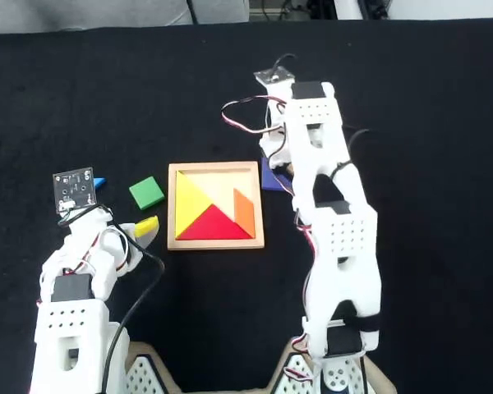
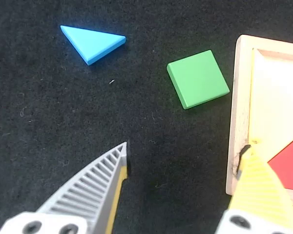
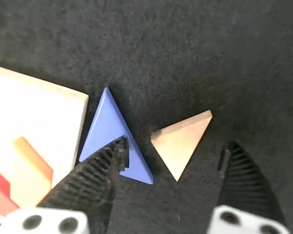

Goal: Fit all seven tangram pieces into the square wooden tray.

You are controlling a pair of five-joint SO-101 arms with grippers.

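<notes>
Flanking pink triangle (image 3: 183,144) in right wrist view, right jaws open, left jaws open by tray (image 2: 240,97)

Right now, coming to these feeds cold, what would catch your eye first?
The square wooden tray sits in the middle, part filled with a yellow piece, a red triangle and an orange piece. By its right side the right hand hangs open over a pale triangle, next to a violet-blue triangle. A green square and a light blue triangle lie loose left of the tray.
</notes>
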